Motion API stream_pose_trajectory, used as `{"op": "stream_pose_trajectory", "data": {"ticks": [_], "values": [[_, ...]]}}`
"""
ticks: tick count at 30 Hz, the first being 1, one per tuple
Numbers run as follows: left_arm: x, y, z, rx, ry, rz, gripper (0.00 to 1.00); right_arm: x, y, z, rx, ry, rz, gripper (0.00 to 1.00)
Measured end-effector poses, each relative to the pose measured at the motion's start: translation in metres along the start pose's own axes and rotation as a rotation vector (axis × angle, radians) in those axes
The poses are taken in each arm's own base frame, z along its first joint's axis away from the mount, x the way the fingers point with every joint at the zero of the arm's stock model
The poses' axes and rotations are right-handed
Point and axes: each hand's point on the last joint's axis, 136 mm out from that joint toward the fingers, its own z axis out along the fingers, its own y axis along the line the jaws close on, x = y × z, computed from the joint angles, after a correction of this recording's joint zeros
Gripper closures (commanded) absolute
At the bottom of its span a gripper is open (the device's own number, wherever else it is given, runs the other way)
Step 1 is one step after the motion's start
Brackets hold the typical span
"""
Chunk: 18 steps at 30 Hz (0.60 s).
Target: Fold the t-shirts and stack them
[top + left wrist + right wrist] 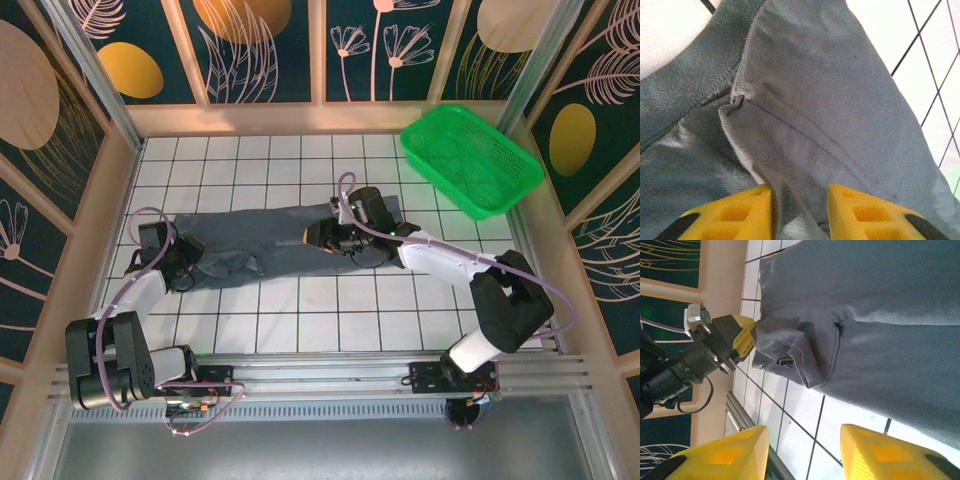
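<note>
The dark slate-grey t-shirt [250, 235] lies stretched left to right across the white tiles. My left gripper [188, 268] is at its left end. In the left wrist view its yellow fingers [740, 215] are closing on a raised fold of the t-shirt [830, 100], next to the ribbed collar. My right gripper [318, 238] hovers over the shirt's right part. In the right wrist view it [805, 440] stands open, with bare tile between its fingers. The t-shirt [890, 315] and a crumpled sleeve lie beyond, and the left gripper [742, 335] touches the cloth's edge.
A green plastic basket [470, 160] sits tilted at the back right corner. Wooden walls [130, 140] ring the tiled table. A metal rail [330, 375] with both arm bases runs along the near edge. Bare tiles lie in front of the shirt.
</note>
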Motion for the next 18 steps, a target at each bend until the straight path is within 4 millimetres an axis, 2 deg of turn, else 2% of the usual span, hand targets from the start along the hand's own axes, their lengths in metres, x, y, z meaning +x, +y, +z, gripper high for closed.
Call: {"op": "stream_pose_trajectory", "data": {"ticks": [5, 11, 18], "values": [[-0.001, -0.001, -0.001, 0.002, -0.003, 0.004, 0.99, 0.0, 0.0, 0.0, 0.0, 0.0, 0.0, 0.57], [-0.001, 0.003, -0.002, -0.027, -0.005, 0.004, 1.0, 0.0, 0.0, 0.0, 0.0, 0.0, 0.0, 0.58], [-0.025, 0.007, -0.01, -0.168, -0.048, 0.024, 1.0, 0.0, 0.0, 0.0, 0.0, 0.0, 0.0, 0.58]]}}
